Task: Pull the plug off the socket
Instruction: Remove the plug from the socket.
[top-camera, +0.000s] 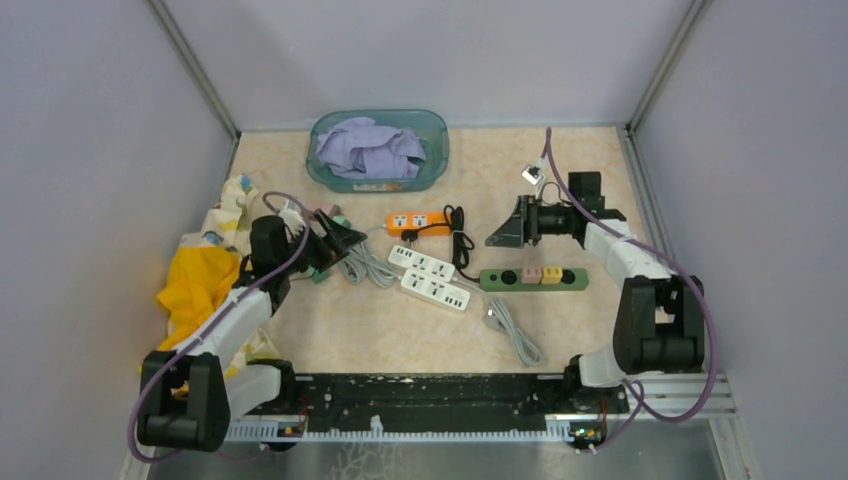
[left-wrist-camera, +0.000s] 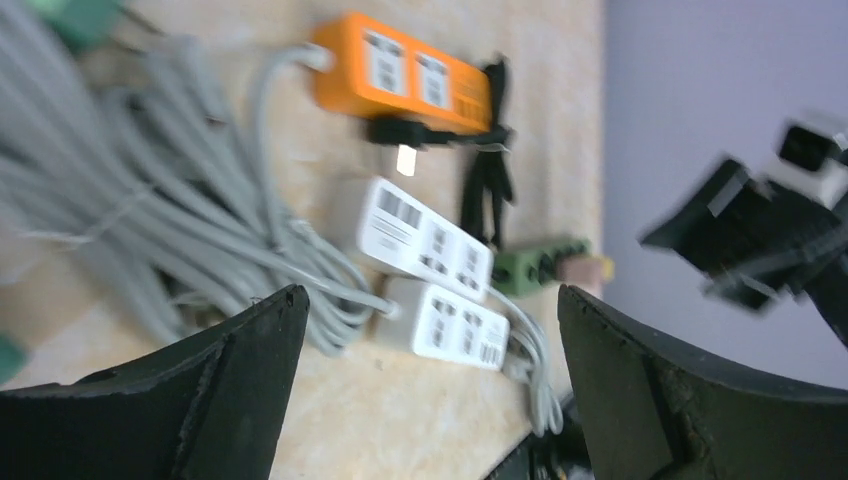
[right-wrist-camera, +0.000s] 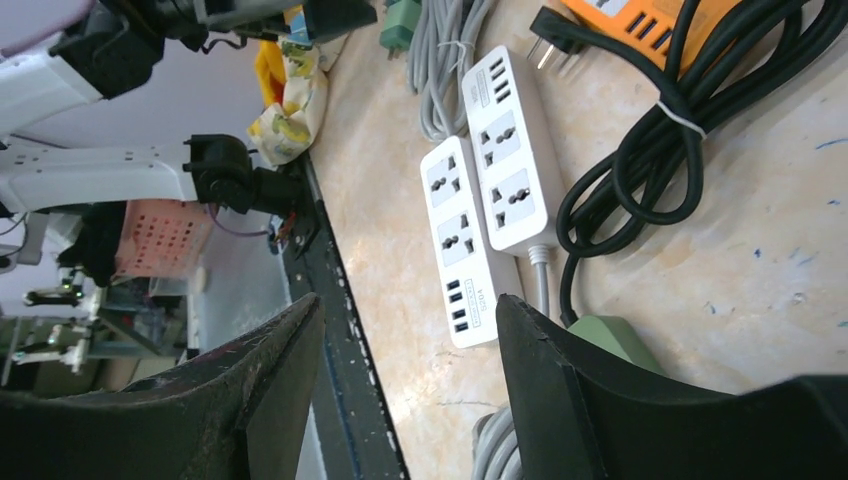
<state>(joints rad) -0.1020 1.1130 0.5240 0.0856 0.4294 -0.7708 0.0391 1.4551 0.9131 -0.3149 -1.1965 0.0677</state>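
Plug (top-camera: 410, 233) is lying on the bench (top-camera: 340, 330) just beside the orange strip (top-camera: 418, 221), on its near side. Its bare prongs are pointing away from the strip toward the arms' bases, so it is looking already pulled free. It is sitting between the arms, rightward of the left end effector (left-wrist-camera: 430, 300), the nearer one, and leftward of the right end effector (right-wrist-camera: 410, 305). Both are hanging above the bench with jaws spread wide, holding and touching nothing.
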